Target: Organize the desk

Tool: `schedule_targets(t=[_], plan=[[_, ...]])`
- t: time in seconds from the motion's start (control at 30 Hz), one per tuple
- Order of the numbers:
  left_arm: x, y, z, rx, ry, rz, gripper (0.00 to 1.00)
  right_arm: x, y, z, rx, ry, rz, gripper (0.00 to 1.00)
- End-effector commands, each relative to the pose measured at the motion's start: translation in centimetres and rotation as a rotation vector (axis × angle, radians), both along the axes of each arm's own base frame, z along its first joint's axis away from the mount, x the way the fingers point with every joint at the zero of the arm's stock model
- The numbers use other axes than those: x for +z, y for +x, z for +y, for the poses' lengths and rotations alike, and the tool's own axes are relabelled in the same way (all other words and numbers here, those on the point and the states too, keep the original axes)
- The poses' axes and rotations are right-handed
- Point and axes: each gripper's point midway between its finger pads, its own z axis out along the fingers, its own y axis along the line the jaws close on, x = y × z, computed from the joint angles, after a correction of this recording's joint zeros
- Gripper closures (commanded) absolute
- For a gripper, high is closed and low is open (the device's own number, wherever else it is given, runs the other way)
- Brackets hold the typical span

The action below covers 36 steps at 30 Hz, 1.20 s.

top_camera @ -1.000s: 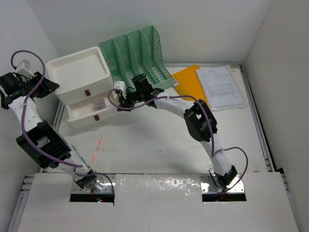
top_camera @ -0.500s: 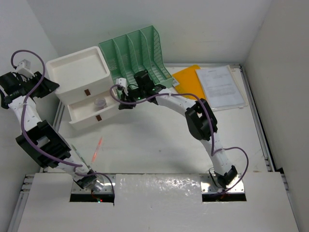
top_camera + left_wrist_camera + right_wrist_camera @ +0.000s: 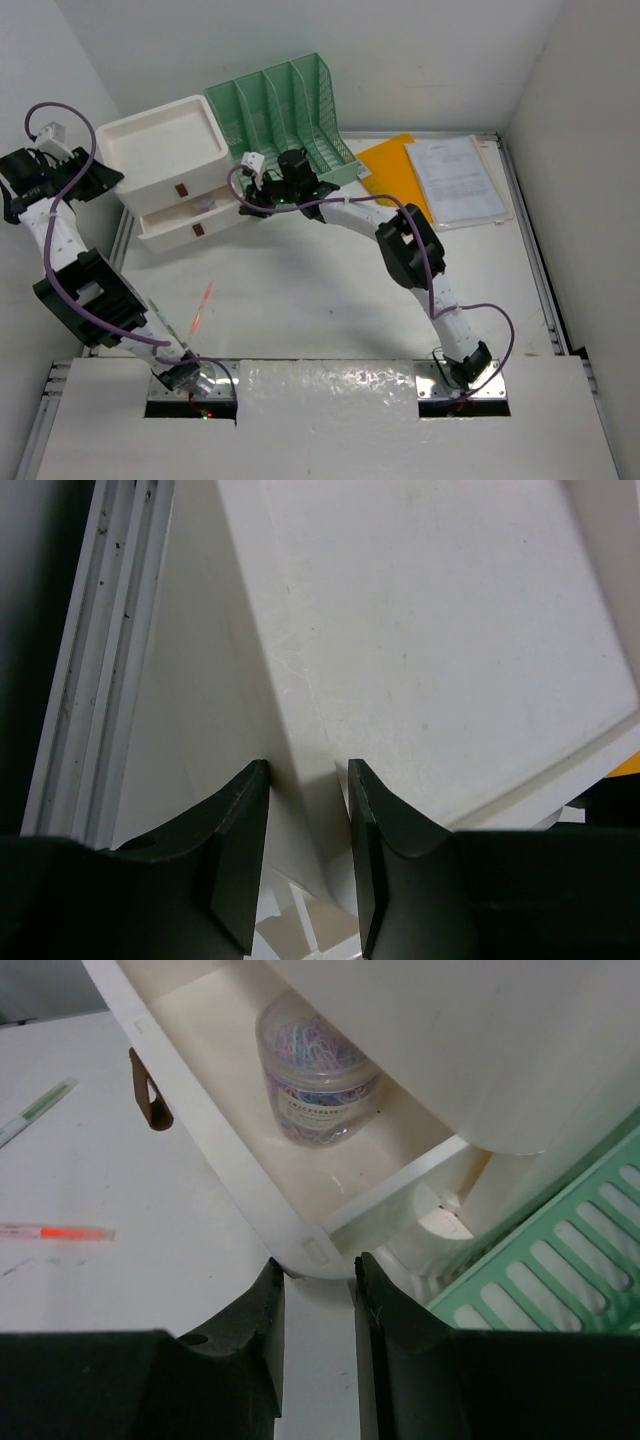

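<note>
The desk [image 3: 330,290] is a white tabletop with metal rails. A white drawer box [image 3: 160,150] stands at its back left, with its lower drawer [image 3: 185,222] partly out. In the right wrist view the drawer [image 3: 230,1160] holds a clear jar of coloured paper clips [image 3: 315,1070]. My right gripper [image 3: 248,203] is at the drawer's front right corner, and that corner sits pinched between its fingertips [image 3: 315,1270]. My left gripper [image 3: 112,180] is shut on the box's left corner wall [image 3: 305,780].
A green file rack [image 3: 285,110] stands just to the right of the box and shows at the right of the right wrist view [image 3: 560,1290]. A yellow folder [image 3: 390,165] and papers [image 3: 458,180] lie at the back right. A red pen [image 3: 201,307] lies on the desk at front left.
My right gripper has moved back against the drawer, and the drawer has slid further into the box, now covering most of the jar. The left arm has not moved.
</note>
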Motion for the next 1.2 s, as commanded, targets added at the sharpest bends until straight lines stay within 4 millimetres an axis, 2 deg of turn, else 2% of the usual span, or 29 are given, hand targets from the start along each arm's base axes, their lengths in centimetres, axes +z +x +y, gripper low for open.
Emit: schedule_targets(t=[0.0,0.03,0.1,0.13,0.27,0.37,0.5,0.53,0.6,0.7,0.8,0.93,1.0,1.17], plan=[[-4.4,-1.1,-4.4,-0.111,-0.129,0.134,1.0,5.9,6.9,-1.2,-0.264,0.122,-0.169,0.85],[-4.5,-1.1,-4.4,-0.111,-0.13,0.135,1.0,5.5,7.7,-1.6,-0.311,0.115,-0.175,0.75],[-4.5,-1.0,-4.4,-0.113,-0.133,0.134,1.0,5.6,8.4,-1.6,-0.369,0.145,-0.146,0.65],[-4.4,-1.0,-4.4,-0.114,-0.134,0.133,1.0,5.8,9.2,-2.0,-0.42,0.156,-0.154,0.51],[-4.2,-1.1,-4.5,-0.118,-0.132,0.128,1.0,6.0,10.0,-1.9,-0.5,0.162,-0.172,0.4],[-3.9,-1.1,-4.6,-0.123,-0.13,0.124,1.0,6.2,10.4,-2.0,-0.55,0.181,-0.184,0.39],[-3.8,-1.1,-4.7,-0.129,-0.132,0.119,1.0,6.9,10.2,-0.6,-0.522,0.265,-0.138,0.36],[-3.8,-1.1,-4.8,-0.131,-0.136,0.119,1.0,6.3,10.0,-0.1,-0.516,0.264,-0.129,0.36],[-3.8,-1.1,-4.9,-0.135,-0.138,0.118,1.0,6.5,9.8,0.3,-0.517,0.286,-0.134,0.36],[-4.0,-0.9,-4.9,-0.144,-0.136,0.118,1.0,7.4,8.3,1.9,-0.493,0.321,-0.171,0.35],[-4.5,-0.9,-5.1,-0.173,-0.15,0.133,1.0,7.9,7.8,3.1,-0.517,0.317,-0.229,0.32],[-5.4,-0.9,-5.2,-0.206,-0.166,0.157,1.0,8.7,7.8,3.5,-0.571,0.367,-0.246,0.32],[-5.8,-0.9,-5.3,-0.215,-0.172,0.165,1.0,9.0,8.5,3.1,-0.642,0.383,-0.245,0.32],[-5.8,-0.8,-5.4,-0.225,-0.172,0.164,1.0,7.8,9.9,2.7,-0.727,0.339,-0.233,0.32]])
